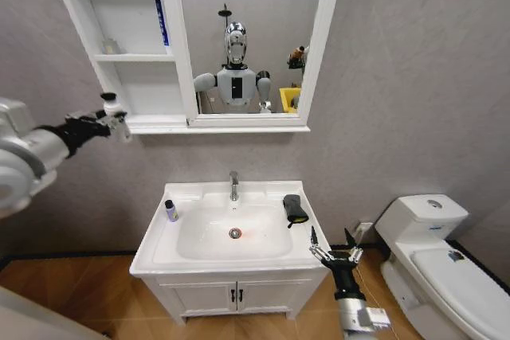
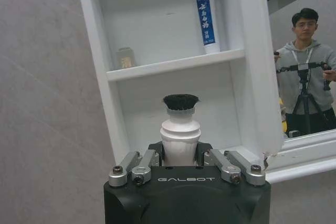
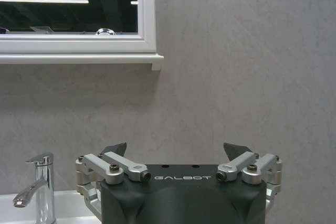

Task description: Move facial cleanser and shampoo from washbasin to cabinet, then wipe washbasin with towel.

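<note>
Facial cleanser bottle (image 1: pixel 112 107), white with a black brush top, sits clamped in the left gripper (image 1: pixel 106 123) just left of the cabinet (image 1: pixel 135 57); a misjudged reach could knock it against the frame. Right gripper (image 1: pixel 335 255) waits, fingers spread, near the washbasin (image 1: pixel 183 255).

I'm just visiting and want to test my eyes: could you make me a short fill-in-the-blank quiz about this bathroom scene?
1. The left tool is shut on a white bottle with a ____ brush top.
2. The dark towel lies on the washbasin, on the robot's ____ side of the tap.
3. The right tool hangs low beside the washbasin with its fingers ____.
4. On the cabinet, the blue-and-white tube stands on the ____ shelf.

Answers: black; right; open; upper
</note>
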Available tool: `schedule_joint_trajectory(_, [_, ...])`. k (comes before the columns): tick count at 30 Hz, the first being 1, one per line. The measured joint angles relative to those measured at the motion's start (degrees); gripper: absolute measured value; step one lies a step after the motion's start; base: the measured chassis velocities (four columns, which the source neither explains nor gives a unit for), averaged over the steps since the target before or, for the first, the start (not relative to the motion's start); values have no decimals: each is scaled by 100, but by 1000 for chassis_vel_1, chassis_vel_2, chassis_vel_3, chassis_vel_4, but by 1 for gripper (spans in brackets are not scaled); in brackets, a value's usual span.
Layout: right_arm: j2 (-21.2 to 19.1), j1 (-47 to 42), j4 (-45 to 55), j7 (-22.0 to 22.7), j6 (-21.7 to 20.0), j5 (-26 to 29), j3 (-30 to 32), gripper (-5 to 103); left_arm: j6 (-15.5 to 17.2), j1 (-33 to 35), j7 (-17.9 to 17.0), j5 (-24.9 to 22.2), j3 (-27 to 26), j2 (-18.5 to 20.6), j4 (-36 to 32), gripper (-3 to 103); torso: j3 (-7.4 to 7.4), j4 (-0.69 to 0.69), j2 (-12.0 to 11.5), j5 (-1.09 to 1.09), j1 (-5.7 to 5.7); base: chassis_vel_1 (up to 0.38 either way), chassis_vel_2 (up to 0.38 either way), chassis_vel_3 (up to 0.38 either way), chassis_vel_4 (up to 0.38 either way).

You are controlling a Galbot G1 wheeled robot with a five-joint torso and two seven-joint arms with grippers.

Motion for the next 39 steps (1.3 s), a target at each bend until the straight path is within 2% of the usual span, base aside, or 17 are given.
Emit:
schedule_joint_trajectory(3, [3, 43, -35, -7, 1, -34, -39, 100, 112, -171, 131, -82, 60, 34, 191, 32, 0, 0, 0, 0, 0, 0, 0, 0, 0])
schedule_joint_trajectory(5, [0, 76, -26, -15, -14, -62, -62, 100, 145, -234, 343, 72, 120, 31, 339, 32, 0, -1, 0, 0, 0, 0, 0, 0, 0])
schedule_joint_trajectory(14, [20, 26, 1, -23, -15, -81, -59, 100, 23, 78, 510, 541, 71, -160, 535, 32, 0, -1, 0, 0, 0, 0, 0, 0, 0])
schedule_joint_trajectory(16, [60, -44, -52, -23, 19, -89, -59, 100, 26, 538, 521, 713, -182, -450, 374, 32, 0, -1, 0, 1, 0, 0, 0, 0, 0])
schedule_joint_trajectory(19, [51, -27, -82, -23, 7, -103, -65, 100, 33, 773, 434, 797, -221, -734, 186, 32, 0, -1, 0, -2, 0, 0, 0, 0, 0])
schedule_joint_trajectory(24, [-18, 185, -106, -13, -135, -92, -82, 100, 9, 506, 326, 890, 124, -919, 140, 32, 0, -1, 0, 1, 0, 0, 0, 0, 0])
schedule_joint_trajectory(25, [-35, 240, -125, -8, -160, -86, -85, 100, -1, 324, 347, 924, 337, -924, 214, 32, 0, 2, 0, 2, 0, 0, 0, 0, 0])
schedule_joint_trajectory(26, [-43, 296, -153, -2, -190, -76, -89, 100, -2, -177, 381, 965, 928, -986, 433, 32, -1, 3, 0, 3, -1, 0, 0, 0, 0])
schedule_joint_trajectory(27, [-43, 296, -153, -2, -190, -76, -89, 100, -2, -177, 381, 965, 928, -986, 433, 32, -1, 3, 0, 3, -1, 0, 0, 0, 0])
schedule_joint_trajectory(28, [-36, 322, -173, 1, -199, -69, -89, 100, 21, -795, 381, 957, 1534, -1100, 689, 32, 1, 2, 0, -3, -1, 0, 0, 0, 0])
schedule_joint_trajectory(29, [-36, 322, -173, 1, -199, -69, -89, 100, 21, -795, 381, 957, 1534, -1100, 689, 32, 1, 2, 0, -3, -1, 0, 0, 0, 0])
schedule_joint_trajectory(30, [-24, 324, -194, 3, -201, -65, -87, 100, 67, -1428, 362, 951, 2027, -1214, 913, 32, 0, 0, 0, -4, 1, 0, 0, 0, 0])
schedule_joint_trajectory(31, [-7, 319, -227, 3, -201, -65, -84, 100, 138, -2273, 358, 979, 2686, -1392, 1240, 32, 0, -3, 0, 6, 1, 0, 0, 0, 0])
schedule_joint_trajectory(32, [-7, 319, -227, 3, -201, -65, -84, 100, 138, -2273, 358, 979, 2686, -1392, 1240, 32, 0, -3, 0, 6, 1, 0, 0, 0, 0])
schedule_joint_trajectory(34, [-1, 287, -264, 3, -192, -64, -60, 100, 248, -2985, 399, 986, 3128, -1557, 1550, 32, 1, -6, -1, 1, 2, 0, 0, 0, 0])
schedule_joint_trajectory(35, [-1, 287, -264, 3, -192, -64, -60, 100, 248, -2985, 399, 986, 3128, -1557, 1550, 32, 1, -6, -1, 1, 2, 0, 0, 0, 0])
schedule_joint_trajectory(39, [-26, 290, -345, 3, -181, -26, 12, 100, 322, -3520, 644, 998, 3408, -1549, 1865, 32, 0, 1, 0, -1, 0, 0, 0, 0, 0])
